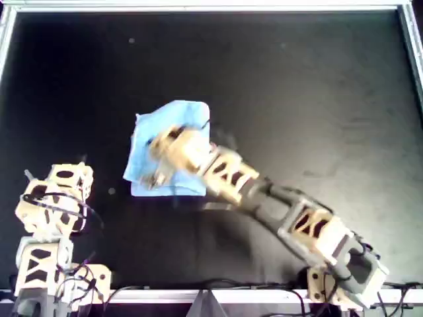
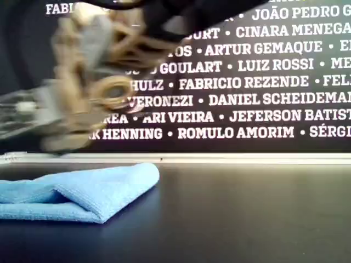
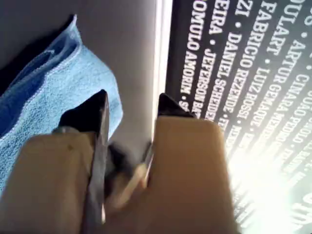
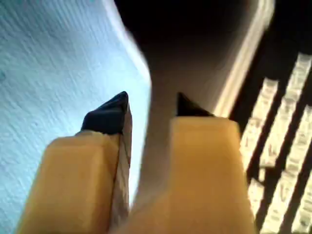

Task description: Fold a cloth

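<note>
Black-tipped and parted by a clear gap, the right fingers (image 4: 117, 112) hold nothing; we see them hovering just above the cloth (image 4: 48, 58), which fills the blurred wrist picture on one side of them. The left fingers (image 3: 97, 109) are likewise spread and empty, a little way off from the cloth's edge. The cloth itself lies on the dark table (image 1: 297, 79), already doubled over with a soft rounded fold. We judge it light, limp and thin: it will sag and drag rather than keep shape, so a pinch at a free corner or hemmed edge looks better than the middle. The right arm (image 1: 231, 175) covers the cloth's centre from above, and motion blur smears the fingers there. Beyond the cloth, the lettered wall (image 2: 247, 82) is sharp, but the cloth's left end is cut off in the exterior view.
</note>
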Available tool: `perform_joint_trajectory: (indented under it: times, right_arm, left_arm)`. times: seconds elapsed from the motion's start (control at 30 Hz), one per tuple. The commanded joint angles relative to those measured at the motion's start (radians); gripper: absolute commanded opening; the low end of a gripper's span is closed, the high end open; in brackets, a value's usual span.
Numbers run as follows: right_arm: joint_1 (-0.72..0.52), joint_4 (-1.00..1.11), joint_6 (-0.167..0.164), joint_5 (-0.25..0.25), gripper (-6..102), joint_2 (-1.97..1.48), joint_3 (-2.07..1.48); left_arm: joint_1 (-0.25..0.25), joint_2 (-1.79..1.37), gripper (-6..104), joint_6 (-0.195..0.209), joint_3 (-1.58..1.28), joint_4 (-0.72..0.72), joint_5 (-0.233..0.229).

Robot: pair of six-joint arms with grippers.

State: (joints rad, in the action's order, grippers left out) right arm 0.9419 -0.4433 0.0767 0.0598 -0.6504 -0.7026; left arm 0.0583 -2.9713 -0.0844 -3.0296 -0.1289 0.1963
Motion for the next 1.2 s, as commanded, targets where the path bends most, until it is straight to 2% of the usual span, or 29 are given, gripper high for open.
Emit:
perform_joint_trajectory:
  times: [0.0, 0.1, 0.13, 0.3, 0.53, 0.6, 0.73, 0.8, 1.07, 1.17]
  right_arm:
    - [-0.117, 0.003, -0.003, 0.044, 8, -0.172, 0.058]
    - [-0.219, 0.003, -0.012, 0.061, -1, -0.225, 0.055]
    - [-0.249, 0.003, -0.012, 0.049, -1, -0.249, 0.049]
    - [-0.348, 0.003, -0.012, 0.066, -1, -0.449, -0.074]
    - [-0.449, 0.002, -0.011, 0.077, -1, -0.922, -0.655]
    - [-0.476, 0.002, -0.011, 0.126, -1, -1.081, -0.842]
    - [-0.568, 0.021, -0.003, 0.288, -1, -1.427, -1.134]
    - [-0.618, 0.021, -0.011, 0.318, -1, -1.574, -1.253]
    - [-0.655, 0.021, -0.012, 0.321, -1, -1.988, -1.692]
    - [-0.658, 0.021, -0.012, 0.336, -1, -2.102, -1.839]
  left_arm:
    - [0.025, 0.0, 35, -0.003, 0.006, 0.006, -0.003]
    - [0.02, -0.015, 35, -0.003, 0.006, 0.006, -0.003]
    - [0.018, -0.018, 35, -0.003, 0.006, 0.006, -0.003]
    - [0.017, -0.017, 35, -0.003, 0.006, 0.006, -0.003]
    - [0.014, -0.02, 35, -0.003, 0.006, 0.006, 0.009]
    - [0.014, -0.021, 35, -0.003, 0.006, 0.006, 0.005]
    - [0.014, -0.021, 35, -0.003, 0.006, 0.008, -0.002]
    - [0.014, -0.021, 35, -0.003, 0.006, 0.008, 0.002]
    - [0.014, -0.02, 35, -0.003, 0.006, 0.008, 0.011]
    - [0.014, -0.02, 35, -0.003, 0.006, 0.008, 0.011]
